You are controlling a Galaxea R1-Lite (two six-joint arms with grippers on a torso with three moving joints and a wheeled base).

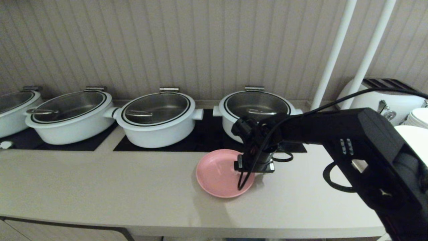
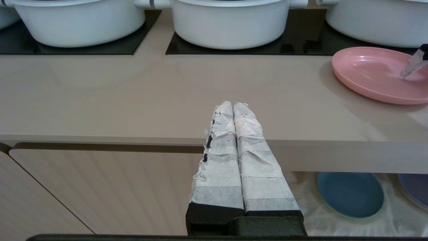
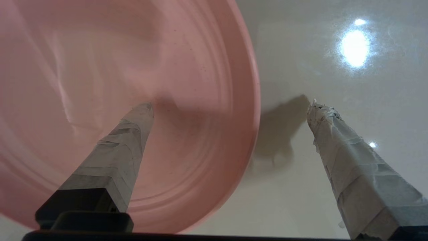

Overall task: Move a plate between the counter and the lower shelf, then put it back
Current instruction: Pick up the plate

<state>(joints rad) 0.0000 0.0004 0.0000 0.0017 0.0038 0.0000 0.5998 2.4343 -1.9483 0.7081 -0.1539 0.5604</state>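
The pink plate (image 1: 215, 174) (image 2: 371, 73) (image 3: 117, 67) lies flat on the beige counter (image 1: 100, 180) (image 2: 100, 93), in front of the rightmost white pot. My right gripper (image 3: 230, 105) points down over the plate's right rim and is open. One taped finger (image 3: 133, 134) hangs above the plate's inside and the other (image 3: 337, 147) stands outside the rim over the bare counter; nothing is held. My left gripper (image 2: 233, 104) is shut and empty, parked in front of the counter's front edge. Below the counter, the lower shelf (image 2: 394, 217) shows its white cloth.
Several white pots (image 1: 157, 117) stand on black inset panels (image 1: 207, 139) behind the plate. A blue plate (image 2: 349, 194) and a purple plate (image 2: 416, 187) lie on the shelf cloth. A white toaster (image 1: 384, 97), two white poles (image 1: 334, 53) and stacked white dishes (image 1: 419, 117) are at the right.
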